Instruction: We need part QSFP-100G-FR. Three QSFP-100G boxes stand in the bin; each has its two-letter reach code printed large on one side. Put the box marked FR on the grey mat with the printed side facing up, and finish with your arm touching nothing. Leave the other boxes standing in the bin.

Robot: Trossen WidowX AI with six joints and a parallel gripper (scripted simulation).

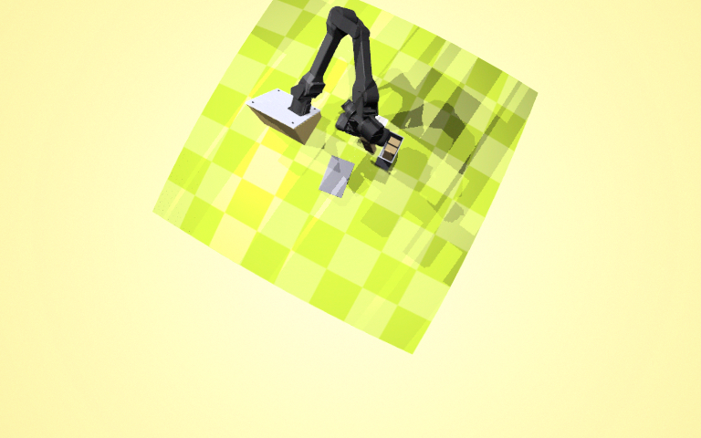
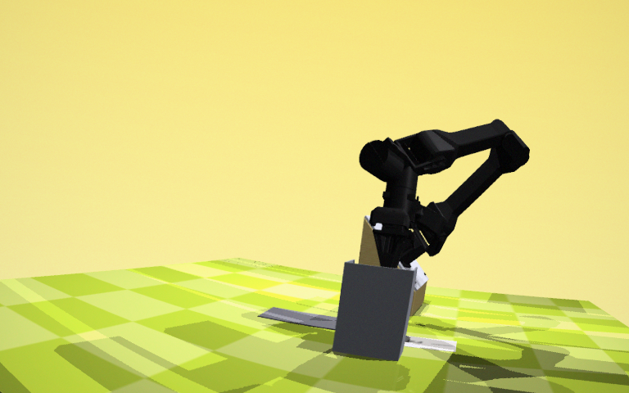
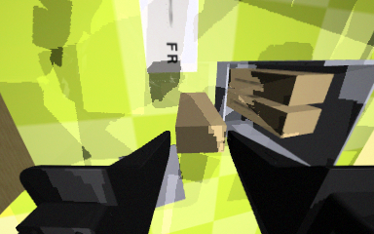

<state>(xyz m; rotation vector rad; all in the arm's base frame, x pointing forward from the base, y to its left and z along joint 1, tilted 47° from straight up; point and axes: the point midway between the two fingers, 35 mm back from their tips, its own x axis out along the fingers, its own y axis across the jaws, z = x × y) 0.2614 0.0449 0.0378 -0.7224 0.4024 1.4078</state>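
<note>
Beside the bin (image 1: 383, 164) (image 2: 373, 310) (image 3: 221, 73), on its mat side, a loose box (image 1: 369, 146) (image 3: 200, 132) shows from above and at the wrist; the exterior view hides it. The gripper's (image 1: 381, 138) (image 2: 389, 263) (image 3: 199, 135) fingers are apart, unclamped. Two boxes (image 1: 392, 141) (image 3: 314, 89) stand inside the bin. Only the wrist view reads FR, on a white card (image 1: 381, 120) (image 2: 431, 344) (image 3: 168, 29) near the bin; I can't tell which box is FR.

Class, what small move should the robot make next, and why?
Probably ease the gripper straight up: slim gaps show on both sides of the loose box outside the bin, and its printed side is hidden.
</note>
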